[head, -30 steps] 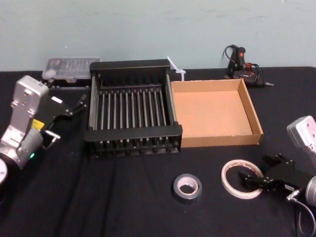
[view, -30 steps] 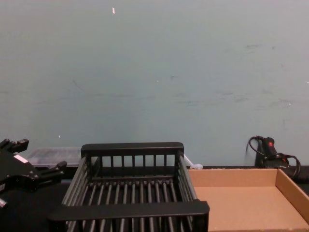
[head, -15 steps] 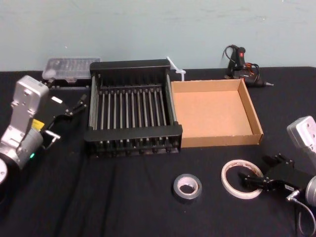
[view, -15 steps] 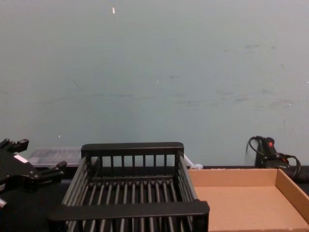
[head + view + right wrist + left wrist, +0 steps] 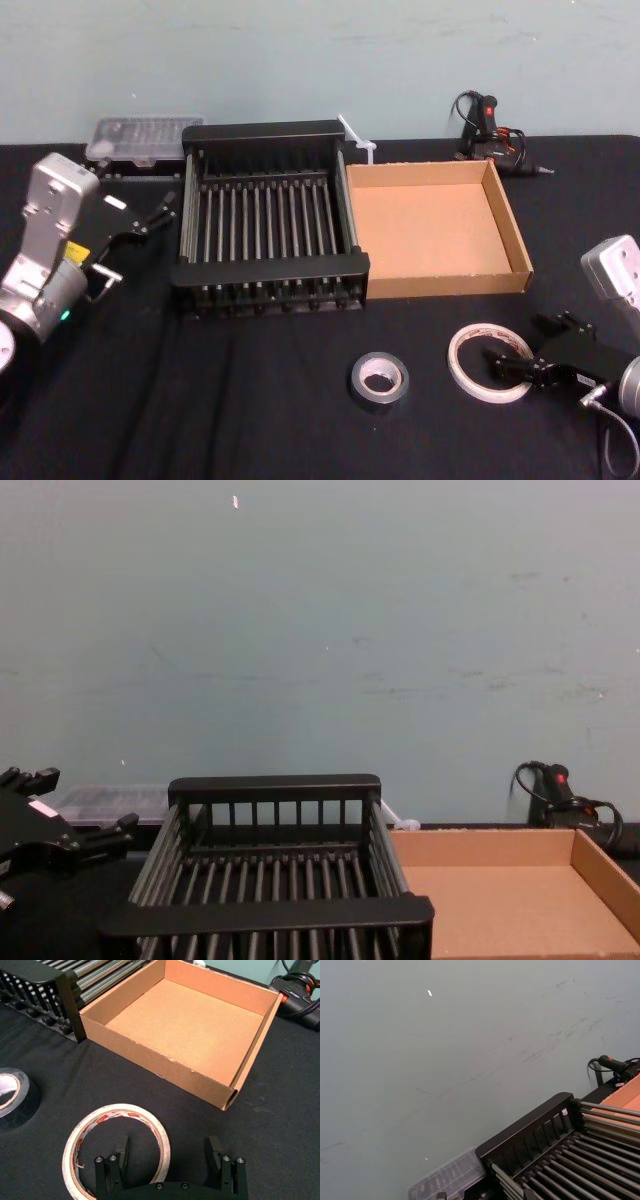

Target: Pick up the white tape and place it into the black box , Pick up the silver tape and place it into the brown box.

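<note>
While the black box (image 5: 268, 218) and brown box (image 5: 436, 228) sit side by side at the far middle of the black table (image 5: 200, 400), both empty, the white tape (image 5: 489, 362) lies flat near right, directly left of the right gripper (image 5: 522, 352), whose wide-open, empty jaws straddle its right rim. Just left lies the silver tape (image 5: 380, 380). Far left, the left gripper (image 5: 160, 210) hangs open, well apart.

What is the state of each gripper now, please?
Left gripper: open, holding nothing, beside the black box.
Right gripper: open, holding nothing, one of its fingers inside the white tape.
</note>
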Available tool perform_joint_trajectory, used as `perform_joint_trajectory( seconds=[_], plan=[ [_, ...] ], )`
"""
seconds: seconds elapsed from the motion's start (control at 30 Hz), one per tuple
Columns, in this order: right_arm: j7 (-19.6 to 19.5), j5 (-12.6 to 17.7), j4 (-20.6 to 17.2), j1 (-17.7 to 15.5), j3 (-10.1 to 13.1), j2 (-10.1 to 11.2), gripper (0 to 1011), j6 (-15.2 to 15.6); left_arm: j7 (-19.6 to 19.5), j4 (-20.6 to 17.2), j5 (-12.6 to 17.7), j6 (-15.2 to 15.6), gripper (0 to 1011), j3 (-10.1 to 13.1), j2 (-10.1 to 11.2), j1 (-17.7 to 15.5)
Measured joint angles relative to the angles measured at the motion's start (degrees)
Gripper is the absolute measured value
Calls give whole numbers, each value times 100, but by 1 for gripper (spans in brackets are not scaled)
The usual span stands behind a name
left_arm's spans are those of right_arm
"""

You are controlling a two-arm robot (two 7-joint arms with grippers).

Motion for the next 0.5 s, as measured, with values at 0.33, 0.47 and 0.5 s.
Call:
perform_joint_trajectory(
  seconds=[0.33, 0.47, 0.5],
  plan=[
    [-5, 1, -5, 0, 0, 0, 902, 0, 0, 0, 0, 0, 1001, 0, 0, 0],
    [-5, 2, -5, 0, 0, 0, 810, 1, 0, 0, 0, 0, 1001, 0, 0, 0],
    [-5, 2, -5, 0, 0, 0, 786, 1, 0, 0, 0, 0, 1001, 0, 0, 0]
  ],
)
